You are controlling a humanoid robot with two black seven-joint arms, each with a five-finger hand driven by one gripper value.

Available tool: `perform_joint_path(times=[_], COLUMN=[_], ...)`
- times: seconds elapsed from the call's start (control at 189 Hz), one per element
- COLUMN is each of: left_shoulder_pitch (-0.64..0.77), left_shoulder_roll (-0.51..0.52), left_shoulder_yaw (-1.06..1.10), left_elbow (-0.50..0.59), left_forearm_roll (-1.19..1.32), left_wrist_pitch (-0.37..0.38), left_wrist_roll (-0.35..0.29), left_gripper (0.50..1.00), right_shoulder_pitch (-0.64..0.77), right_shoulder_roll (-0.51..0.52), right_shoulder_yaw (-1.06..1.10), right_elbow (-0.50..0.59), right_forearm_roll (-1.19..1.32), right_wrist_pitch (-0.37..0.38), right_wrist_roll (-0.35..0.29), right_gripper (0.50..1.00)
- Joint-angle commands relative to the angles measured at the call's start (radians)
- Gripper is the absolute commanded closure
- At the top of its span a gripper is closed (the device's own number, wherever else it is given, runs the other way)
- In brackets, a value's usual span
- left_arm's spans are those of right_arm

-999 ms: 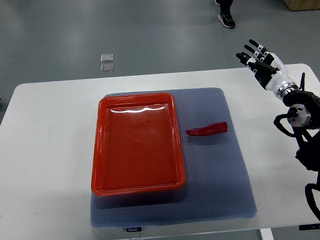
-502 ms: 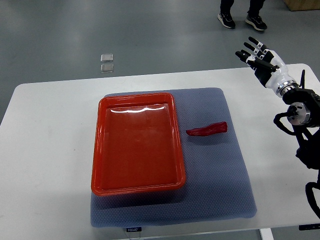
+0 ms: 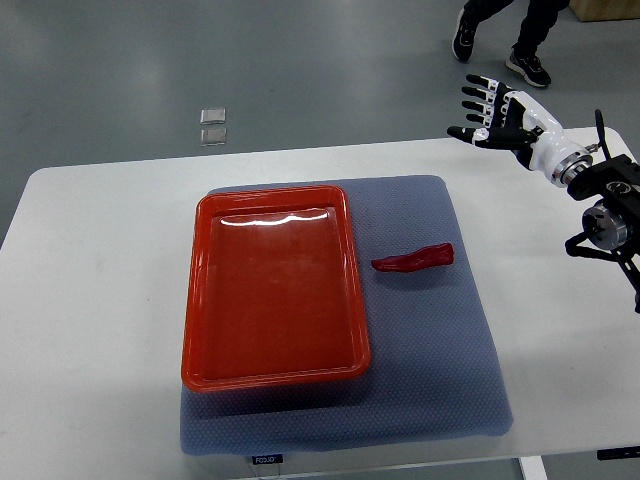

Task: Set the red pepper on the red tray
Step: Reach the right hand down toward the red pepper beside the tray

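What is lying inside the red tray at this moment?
Nothing shows inside the red tray, only its bare glossy floor. The red pepper lies on the grey mat, beside the tray. The mat beneath the tray is covered.

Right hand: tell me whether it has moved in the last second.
Yes. The right hand has shifted left and slightly up in the picture, fingers spread, now past the table's far edge. The pepper has not moved.

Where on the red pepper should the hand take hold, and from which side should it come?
Probably around the thicker right part of the red pepper, coming down from above with fingers across its width. It lies flat on the grey mat, narrow tip pointing left toward the red tray. The open right hand is already on that side.
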Motion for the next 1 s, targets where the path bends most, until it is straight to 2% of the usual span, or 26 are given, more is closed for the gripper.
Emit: perform_joint_path(times=[0.0, 0.275, 0.497, 0.761, 0.994], left_shoulder_pitch=[0.000, 0.000, 0.000, 0.000, 0.000], left_shoulder_roll=[0.000, 0.000, 0.000, 0.000, 0.000], left_shoulder_yaw=[0.000, 0.000, 0.000, 0.000, 0.000], left_elbow=[0.000, 0.000, 0.000, 0.000, 0.000], left_forearm_roll=[0.000, 0.000, 0.000, 0.000, 0.000], left_wrist_pitch=[0.000, 0.000, 0.000, 0.000, 0.000], left_wrist_roll=[0.000, 0.001, 0.000, 0.000, 0.001], left_gripper=[0.500, 0.500, 0.500, 0.500, 0.500], right_shoulder_pitch=[0.053, 0.269, 0.386, 0.421, 0.441], right_shoulder_roll=[-0.070, -0.305, -0.368, -0.356, -0.259], right_shoulder_yaw=[-0.157, -0.580, -0.796, -0.910, -0.982], right_elbow=[0.050, 0.329, 0.439, 0.494, 0.482], right_forearm_roll=[0.023, 0.006, -0.194, -0.303, -0.303], right_wrist_pitch=[0.000, 0.006, 0.000, -0.043, -0.131], right_wrist_roll=[0.016, 0.004, -0.010, -0.098, -0.157], right_gripper=[0.591, 0.593, 0.593, 0.595, 0.611])
